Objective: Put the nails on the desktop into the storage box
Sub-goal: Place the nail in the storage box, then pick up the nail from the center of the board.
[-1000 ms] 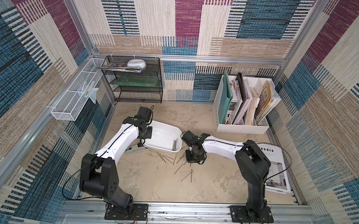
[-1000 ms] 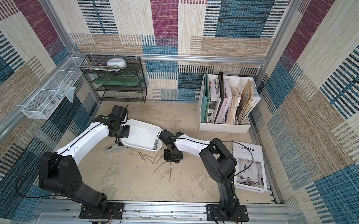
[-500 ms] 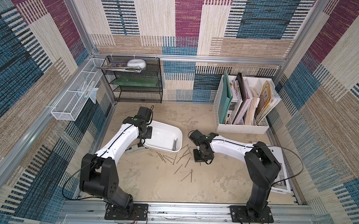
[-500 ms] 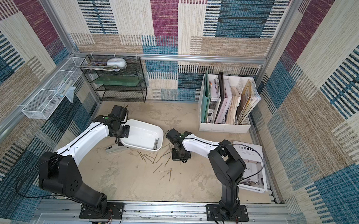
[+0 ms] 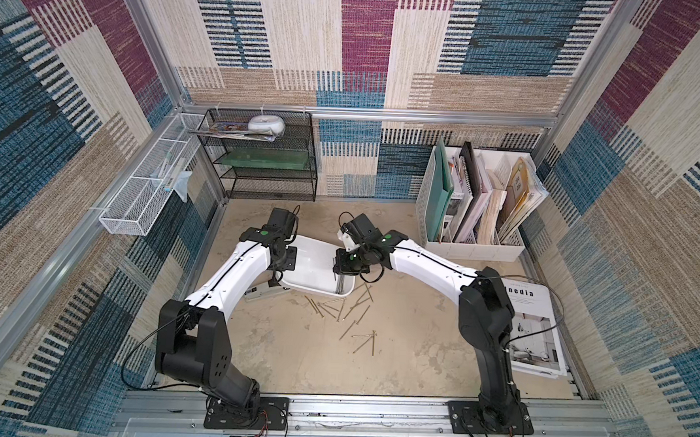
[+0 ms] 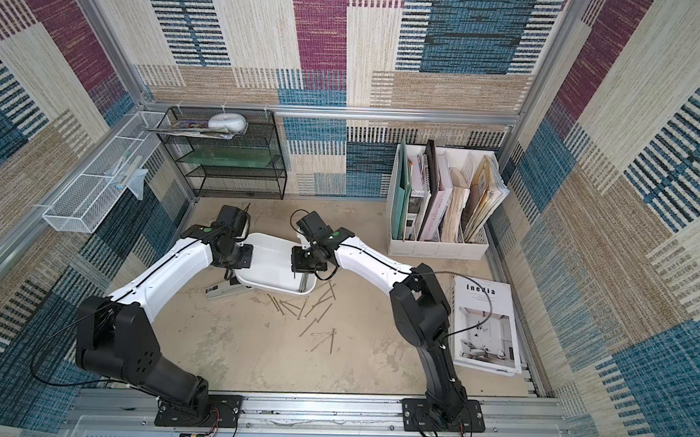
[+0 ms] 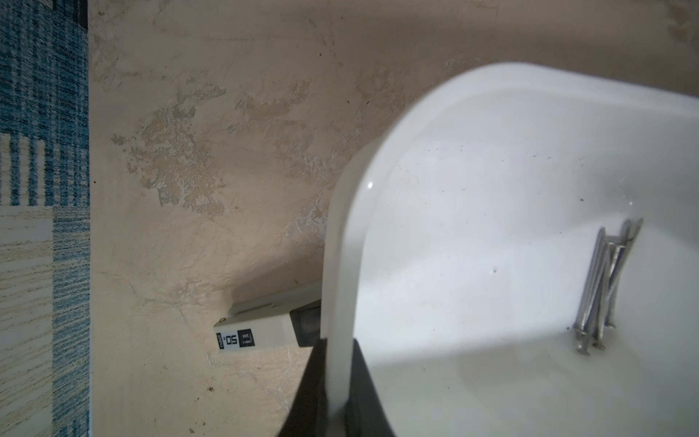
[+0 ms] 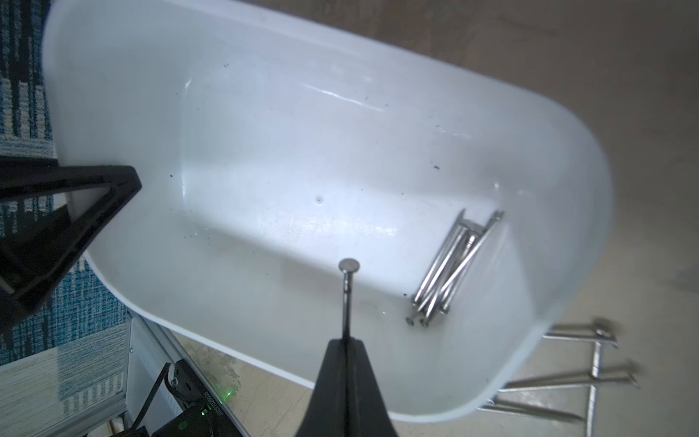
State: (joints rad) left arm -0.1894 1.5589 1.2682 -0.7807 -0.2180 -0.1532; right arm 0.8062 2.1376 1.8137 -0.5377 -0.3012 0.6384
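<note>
The white storage box is tilted, one end raised. My left gripper is shut on the box's rim; one of its black fingers shows in the right wrist view. My right gripper is shut on one nail, which sticks out head-first over the box's inside. Several nails lie bundled at the box's low end. Several more nails lie scattered on the beige desktop just in front of the box.
A pale bar-shaped device with a black label lies partly under the box. A white file holder with folders stands back right. A black mesh shelf and a white wire basket are back left. Magazines lie right.
My right gripper has risen from the desktop nails and moved back and left to above the storage box, with a nail in it. The left arm and the box have not moved.
</note>
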